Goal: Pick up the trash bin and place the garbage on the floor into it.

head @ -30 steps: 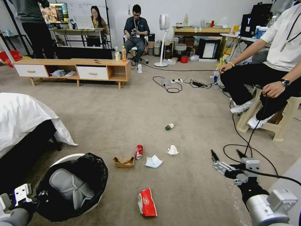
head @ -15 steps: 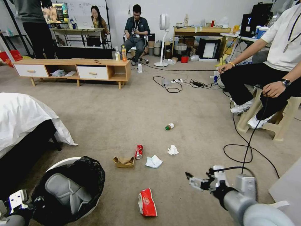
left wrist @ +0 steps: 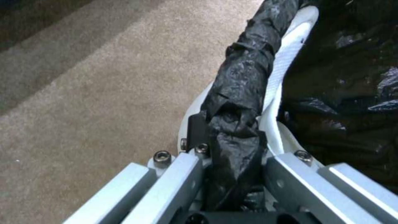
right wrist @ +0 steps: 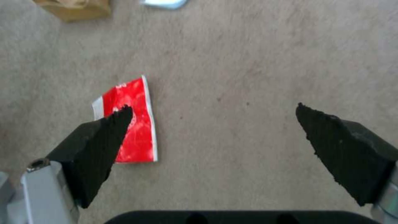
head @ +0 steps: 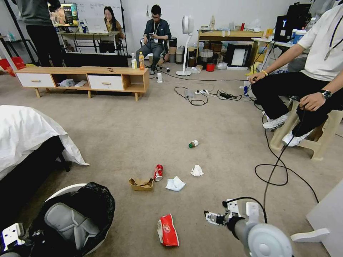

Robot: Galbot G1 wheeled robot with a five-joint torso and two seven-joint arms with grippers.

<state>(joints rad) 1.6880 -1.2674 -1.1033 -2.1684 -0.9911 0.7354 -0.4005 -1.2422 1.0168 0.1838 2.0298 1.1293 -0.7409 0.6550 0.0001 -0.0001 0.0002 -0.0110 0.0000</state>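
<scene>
Left gripper (left wrist: 232, 161), at the near left, is clamped on the rim of the small round white plastic trash bin (head: 59, 188) lined with a crinkly black bag; in the left wrist view the bagged rim sits pinched between its jaws. The bin tips toward the robot, and whether it is clear of the flat beige-tan carpet floor (head: 118, 132) cannot be told. Right gripper (right wrist: 213, 112), at the near right, hangs low over the floor with its black foam pads (right wrist: 99, 140) spread wide and empty. The flat red snack wrapper (right wrist: 131, 121) lies just to its left.

Progress, as judged: the bin is in hand, so the first step looks done. A grey padded thing is seen inside it, and all collecting remains.

Count of garbage on the floor, near to far:
- one red snack wrapper, nearest;
- one torn brown cardboard piece (head: 141, 184);
- one red soda can (head: 158, 172), touching the cardboard's right end;
- two white tissues (head: 175, 184), right of the can;
- one small green-capped bottle (head: 193, 144), farthest.

Six pieces in all; one bin.
</scene>
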